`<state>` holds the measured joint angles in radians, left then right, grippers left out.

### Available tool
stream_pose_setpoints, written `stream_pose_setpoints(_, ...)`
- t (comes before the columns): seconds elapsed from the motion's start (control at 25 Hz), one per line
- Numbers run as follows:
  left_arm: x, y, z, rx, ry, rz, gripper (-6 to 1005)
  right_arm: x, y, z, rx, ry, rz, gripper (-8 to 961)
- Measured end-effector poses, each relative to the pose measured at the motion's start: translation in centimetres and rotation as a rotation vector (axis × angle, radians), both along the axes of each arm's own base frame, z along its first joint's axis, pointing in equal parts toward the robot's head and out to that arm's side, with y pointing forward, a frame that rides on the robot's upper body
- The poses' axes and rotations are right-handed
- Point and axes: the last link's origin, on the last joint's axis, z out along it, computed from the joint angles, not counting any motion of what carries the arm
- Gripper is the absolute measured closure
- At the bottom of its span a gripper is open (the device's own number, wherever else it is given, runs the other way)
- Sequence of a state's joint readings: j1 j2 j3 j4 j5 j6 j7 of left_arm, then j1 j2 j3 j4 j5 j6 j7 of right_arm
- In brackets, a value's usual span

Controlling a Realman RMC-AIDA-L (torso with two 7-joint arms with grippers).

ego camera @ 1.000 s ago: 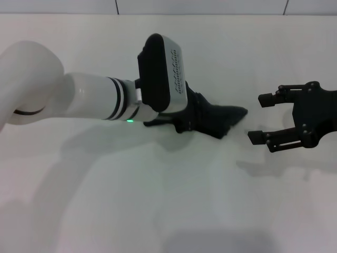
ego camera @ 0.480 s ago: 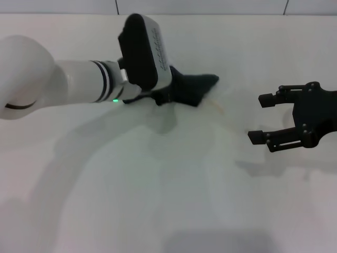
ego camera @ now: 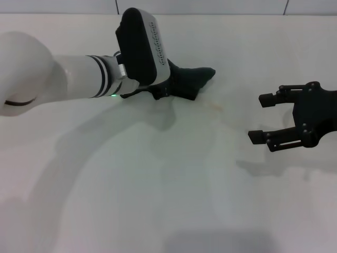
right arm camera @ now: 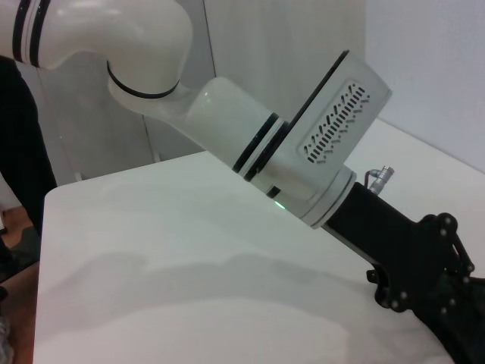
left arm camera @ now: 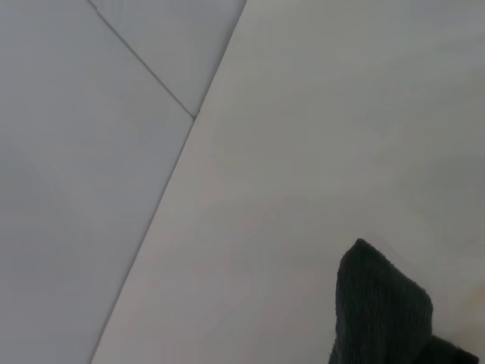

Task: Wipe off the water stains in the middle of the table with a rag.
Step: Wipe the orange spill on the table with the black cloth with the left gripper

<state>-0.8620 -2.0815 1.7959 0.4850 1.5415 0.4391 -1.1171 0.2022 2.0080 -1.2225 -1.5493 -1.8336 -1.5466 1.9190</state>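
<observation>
Wiping looks to be the step in hand: the soft black-charcoal rag [ego camera: 188,83] lies pressed on the smooth white table [ego camera: 158,200], far of centre and a little left, with its pointed tip toward the right. Just right and near of that tip, a faint orange-amber smear of the water stains [ego camera: 215,106] shows on the surface, apart from the cloth. My reading is that the puddle is largely cleared and this residue is what remains. The next move probably calls for carrying the cloth right and nearer, flat on the surface, over that trace.

The left gripper [ego camera: 163,90] sits on the rag behind its bulky white-and-black wrist; whether its fingers pinch the cloth I cannot tell. The right gripper [ego camera: 263,118] hangs idle at the right, fingers spread, well apart from the rag.

The tabletop is plain and carries soft arm shadows. Beyond its far edge stands a pale panelled wall [ego camera: 210,6].
</observation>
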Motion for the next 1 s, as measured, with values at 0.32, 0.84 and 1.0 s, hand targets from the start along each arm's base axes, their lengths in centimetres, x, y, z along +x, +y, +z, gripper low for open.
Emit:
stream_pose_setpoints(0.32,1.8,-0.3,-0.9,-0.034,0.002,-0.063,931,-0.1,0.1,0.0,0.002,-0.002,0.002,113)
stream_pose_setpoints(0.84,3.6,-3.2,-3.6,-0.162,0.001,-0.141,931,-0.2,0.2,0.0,0.004,-0.001,0.005,113)
stream_pose_setpoints(1.0,4.0,-4.5,-4.3,-0.217,-0.010,-0.166,931,-0.2,0.2,0.0,0.004,0.000,0.006,113)
